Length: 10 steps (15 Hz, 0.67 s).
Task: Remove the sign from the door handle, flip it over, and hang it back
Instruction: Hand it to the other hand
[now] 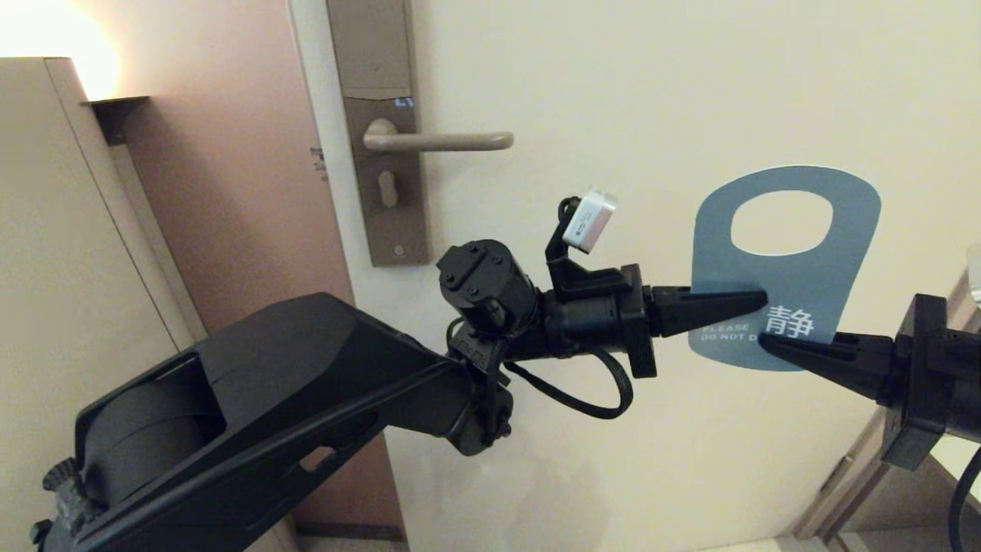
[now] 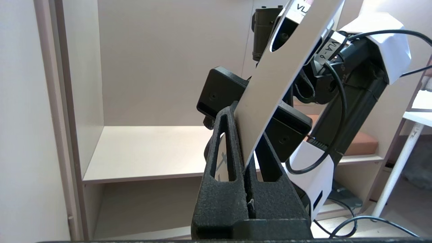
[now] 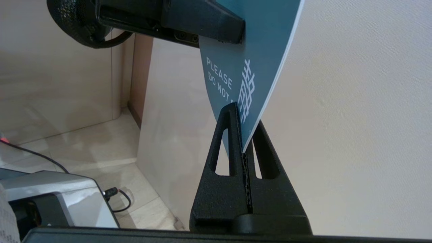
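Note:
The sign (image 1: 854, 261) is off the door handle (image 1: 444, 140) and hangs in the air to the right of and below it, close in front of the pale door. Its blue face with "PLEASE DO NOT D…" faces me, oval hole uppermost. My left gripper (image 1: 755, 301) is shut on the sign's left lower edge. My right gripper (image 1: 770, 343) is shut on its bottom right corner. The left wrist view shows the white face (image 2: 270, 98) pinched in the left gripper (image 2: 246, 141). The right wrist view shows the blue face (image 3: 260, 50) clamped in the right gripper (image 3: 244, 130).
The handle sits on a tall brownish lock plate (image 1: 383, 130) near the door's left edge. A beige cabinet (image 1: 46, 268) stands at far left. An open shelf (image 2: 145, 152) and a white table leg (image 2: 398, 168) lie behind. A cable (image 3: 114, 199) lies on the floor.

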Motion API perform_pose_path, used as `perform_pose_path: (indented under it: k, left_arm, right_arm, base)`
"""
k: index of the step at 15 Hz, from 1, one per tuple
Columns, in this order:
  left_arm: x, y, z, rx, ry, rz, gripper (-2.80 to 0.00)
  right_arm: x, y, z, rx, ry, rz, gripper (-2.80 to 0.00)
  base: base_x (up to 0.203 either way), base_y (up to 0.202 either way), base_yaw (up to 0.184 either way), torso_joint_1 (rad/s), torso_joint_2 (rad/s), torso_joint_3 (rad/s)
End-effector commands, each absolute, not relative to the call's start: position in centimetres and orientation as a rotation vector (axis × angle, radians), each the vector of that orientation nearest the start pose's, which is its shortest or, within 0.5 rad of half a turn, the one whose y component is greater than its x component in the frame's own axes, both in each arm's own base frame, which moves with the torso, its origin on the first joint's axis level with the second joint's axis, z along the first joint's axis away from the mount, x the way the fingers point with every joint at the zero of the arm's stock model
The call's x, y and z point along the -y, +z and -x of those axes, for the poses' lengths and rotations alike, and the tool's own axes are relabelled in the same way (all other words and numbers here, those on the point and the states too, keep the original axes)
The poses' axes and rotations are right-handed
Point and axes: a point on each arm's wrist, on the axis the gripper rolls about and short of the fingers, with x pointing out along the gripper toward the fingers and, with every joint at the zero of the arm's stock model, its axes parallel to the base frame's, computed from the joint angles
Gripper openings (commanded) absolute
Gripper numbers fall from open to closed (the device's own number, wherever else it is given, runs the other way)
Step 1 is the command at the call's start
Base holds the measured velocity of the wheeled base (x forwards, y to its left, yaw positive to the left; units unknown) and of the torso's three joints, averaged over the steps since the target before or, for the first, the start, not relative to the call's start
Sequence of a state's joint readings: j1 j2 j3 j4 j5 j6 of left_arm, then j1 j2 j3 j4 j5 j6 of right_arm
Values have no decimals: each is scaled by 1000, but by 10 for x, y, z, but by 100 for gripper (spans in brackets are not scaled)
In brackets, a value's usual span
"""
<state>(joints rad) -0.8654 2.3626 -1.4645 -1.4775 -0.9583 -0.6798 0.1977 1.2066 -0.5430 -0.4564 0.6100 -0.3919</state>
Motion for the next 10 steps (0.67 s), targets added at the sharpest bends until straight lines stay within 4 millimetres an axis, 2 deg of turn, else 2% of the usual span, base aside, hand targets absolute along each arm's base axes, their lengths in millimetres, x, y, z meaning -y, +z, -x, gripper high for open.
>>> perform_pose_path:
  k: [1, 10]
  left_arm:
    - [363, 169, -283, 31, -1919, 432, -280]
    - [366, 168, -283, 33, -1919, 435, -280]
  right_arm:
    - [-47, 213, -166, -38, 838, 329, -280]
    - [-49, 212, -166, -37, 853, 330, -280]
  base:
    - [0, 0, 0, 0, 0, 0]
    - [0, 0, 0, 0, 0, 0]
